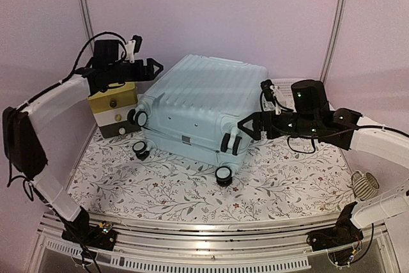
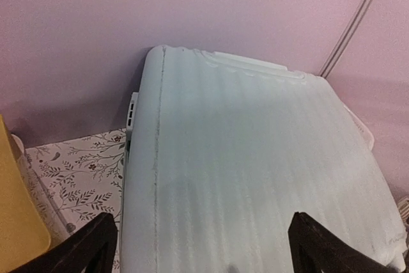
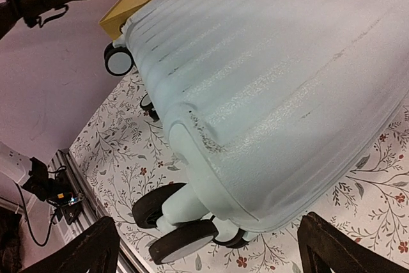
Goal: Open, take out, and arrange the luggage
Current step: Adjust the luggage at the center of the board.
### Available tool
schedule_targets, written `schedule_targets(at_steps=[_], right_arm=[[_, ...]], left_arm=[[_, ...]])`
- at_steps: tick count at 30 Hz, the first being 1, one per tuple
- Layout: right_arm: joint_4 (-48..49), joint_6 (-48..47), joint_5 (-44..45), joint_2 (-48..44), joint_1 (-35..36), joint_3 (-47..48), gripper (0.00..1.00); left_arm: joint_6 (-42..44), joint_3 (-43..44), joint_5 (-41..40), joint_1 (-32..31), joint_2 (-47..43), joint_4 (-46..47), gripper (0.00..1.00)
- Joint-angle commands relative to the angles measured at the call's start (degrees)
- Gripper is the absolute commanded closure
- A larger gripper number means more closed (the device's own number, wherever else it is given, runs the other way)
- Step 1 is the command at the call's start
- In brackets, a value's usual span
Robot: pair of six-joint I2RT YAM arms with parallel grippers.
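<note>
The suitcase (image 1: 201,103) lay shut and flat on the flowered tablecloth (image 1: 160,190), its wheels toward the arms. One yellow-topped drawer box (image 1: 114,108) stood just beside its left corner, partly hidden under the left gripper (image 1: 152,68). The right gripper (image 1: 248,126) hung near the suitcase's right side. Both grippers had their jaws spread wide and held nothing. Three wheels showed white hubs; a fourth seemed turned edge-on. Each wrist view cut off part of the shell. A small coiled thing (image 1: 364,187) at the right edge was hard to make out.
</note>
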Motion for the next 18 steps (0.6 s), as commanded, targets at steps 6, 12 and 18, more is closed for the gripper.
schedule_targets(at_steps=[6, 12, 18], right_arm=[[2.4, 0.1, 2.4, 1.9, -0.4, -0.8, 0.01], [6.5, 0.7, -7.2, 6.9, -0.3, -0.6, 0.04], [17.2, 2.4, -21.0, 11.2, 0.9, -1.2, 0.08]], left_arm=[[-3.4, -32.3, -5.0, -14.7, -25.2, 18.1, 0.19], [-6.5, -50.0, -6.2, -23.9, -31.6, 34.6, 0.3], [0.5, -64.1, -18.7, -34.9, -26.4, 59.3, 0.38]])
